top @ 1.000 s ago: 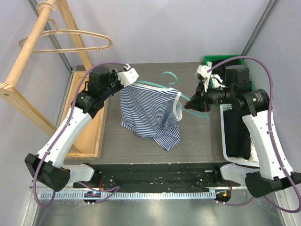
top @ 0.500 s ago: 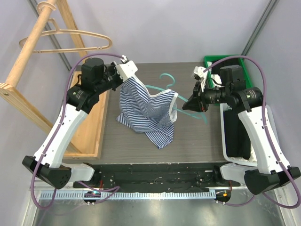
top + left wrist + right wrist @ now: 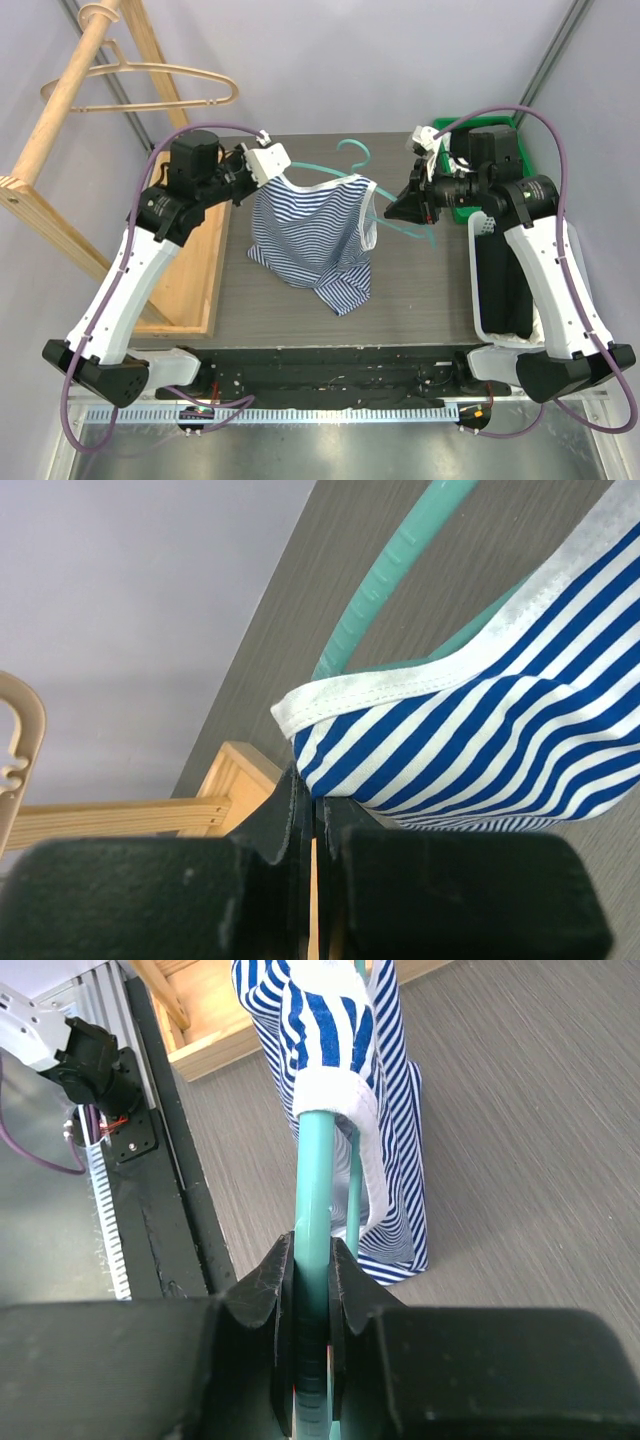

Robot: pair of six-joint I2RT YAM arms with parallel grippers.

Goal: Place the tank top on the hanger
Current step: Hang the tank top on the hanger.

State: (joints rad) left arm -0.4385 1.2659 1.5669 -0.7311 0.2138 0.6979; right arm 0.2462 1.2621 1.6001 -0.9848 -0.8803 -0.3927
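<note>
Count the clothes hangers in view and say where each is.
2. The teal hanger is clamped in the right tool, inside the tank top. The tan hanger hangs on the wooden rack, far left. Others may be hidden.

A dark grey wood-grain table (image 3: 420, 290) is seen across the middle of the frame, enclosed by pale lilac-grey walls (image 3: 380, 60). A light wooden rack (image 3: 58, 100) is stood at the upper left, and a tan hanger (image 3: 170, 69) is hung on it. A shallow wooden tray (image 3: 190, 290) is set along the table's left edge. Soft, even light is cast throughout.
</note>
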